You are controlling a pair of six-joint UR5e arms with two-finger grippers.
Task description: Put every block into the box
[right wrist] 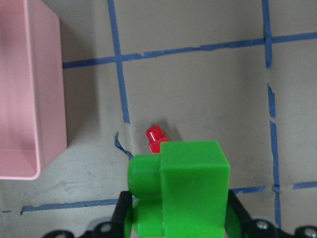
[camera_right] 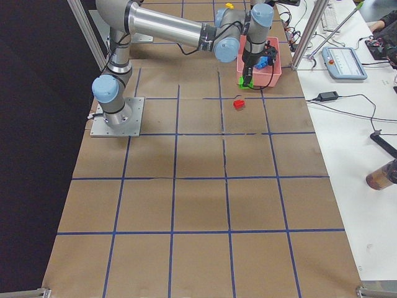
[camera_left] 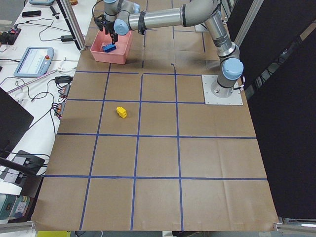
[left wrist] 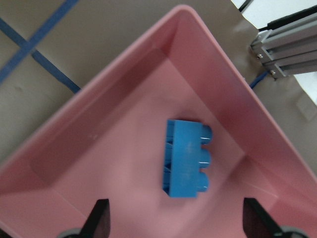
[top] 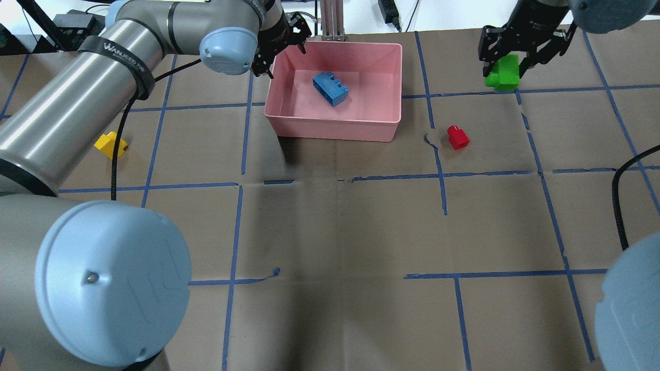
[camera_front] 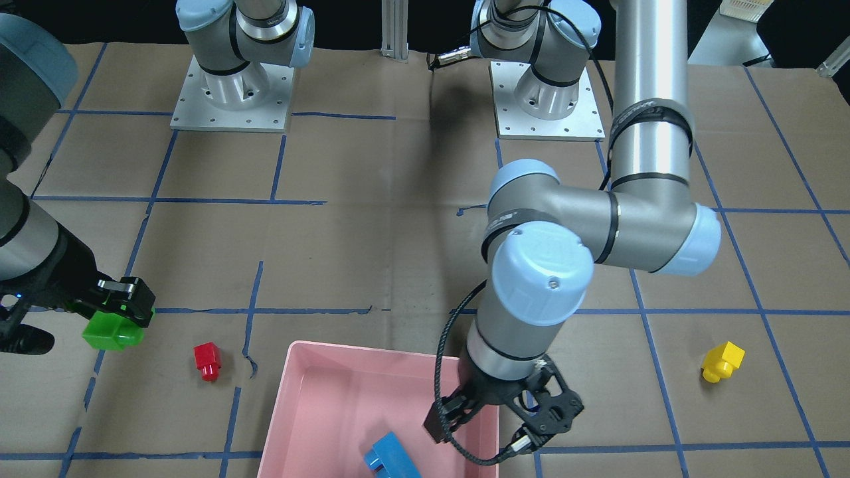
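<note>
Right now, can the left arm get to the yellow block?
Probably yes. The left tool is open and empty over the box, and the yellow block lies alone in the open on that arm's side.

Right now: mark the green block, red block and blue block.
green block (right wrist: 193, 186), right wrist view, its large flat face.
red block (top: 458, 139), overhead exterior view, its body.
blue block (left wrist: 185, 159), left wrist view, long face beside the studs.
</note>
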